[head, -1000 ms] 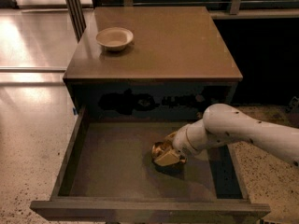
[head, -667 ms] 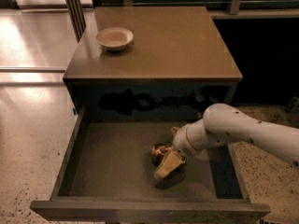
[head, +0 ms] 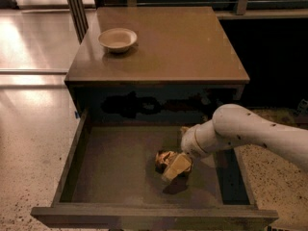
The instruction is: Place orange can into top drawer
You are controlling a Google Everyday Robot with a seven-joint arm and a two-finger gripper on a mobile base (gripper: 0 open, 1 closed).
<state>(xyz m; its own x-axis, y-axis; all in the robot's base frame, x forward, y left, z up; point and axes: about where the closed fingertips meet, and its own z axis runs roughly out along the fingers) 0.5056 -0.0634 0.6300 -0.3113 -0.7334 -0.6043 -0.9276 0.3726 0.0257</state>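
Orange can [head: 164, 158]: crumpled, low in the open top drawer [head: 115, 177], right of centre, on or just above the floor and clear of all 4 walls. My gripper [head: 177, 167] touches the can's right side, reaching down from the right. It is parted, not clamped on the can. To finish well, I judge I should lift straight up, clear of the cabinet top [head: 183, 47]. The 1 bowl [head: 118, 39] stands well apart.
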